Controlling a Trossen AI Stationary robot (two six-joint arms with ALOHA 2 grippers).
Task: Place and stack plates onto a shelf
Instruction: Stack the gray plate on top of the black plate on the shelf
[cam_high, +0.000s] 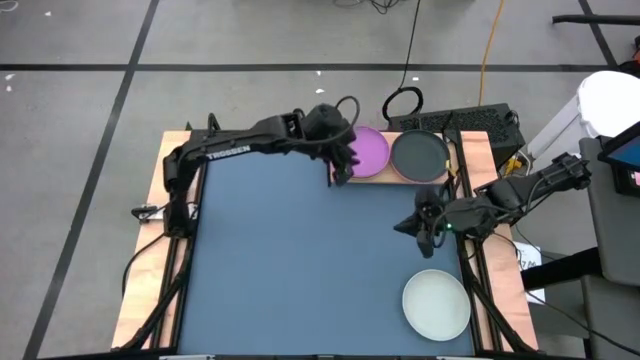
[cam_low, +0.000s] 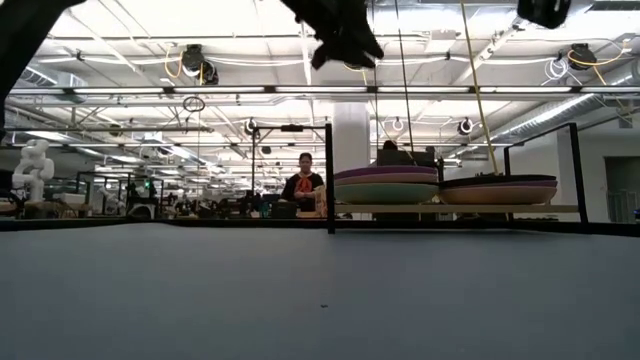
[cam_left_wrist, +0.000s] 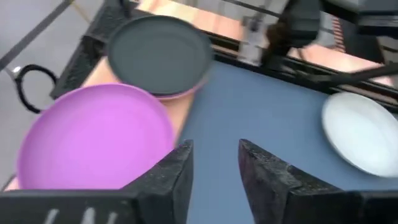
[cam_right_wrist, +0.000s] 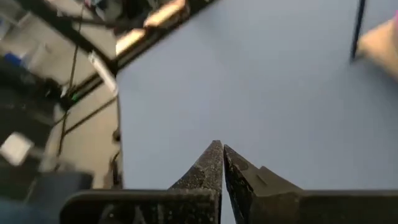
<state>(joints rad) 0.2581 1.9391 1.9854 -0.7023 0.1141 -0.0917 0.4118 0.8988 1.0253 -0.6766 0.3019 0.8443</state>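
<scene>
Two stacks of plates stand on the light-wood shelf (cam_high: 470, 150) at the table's far right. One has a purple plate (cam_high: 367, 150) on top and a mint one (cam_low: 385, 192) below. The other has a black plate (cam_high: 420, 153) on top and a pink one (cam_low: 498, 193) below. A single pale mint plate (cam_high: 436, 305) lies flat on the blue mat near the near right corner. My left gripper (cam_high: 343, 168) is open and hovers above the mat just left of the purple plate (cam_left_wrist: 93, 137), by the shelf's black rail (cam_low: 329, 180). My right gripper (cam_high: 425, 228) is shut and hangs over the mat between the shelf and the single plate.
The blue mat (cam_high: 290, 270) covers most of the table, with wooden strips along its left and right edges. A dark keyboard-like object (cam_high: 470, 120) and cables lie beyond the shelf. A person (cam_low: 303, 188) stands far off in the room behind the table.
</scene>
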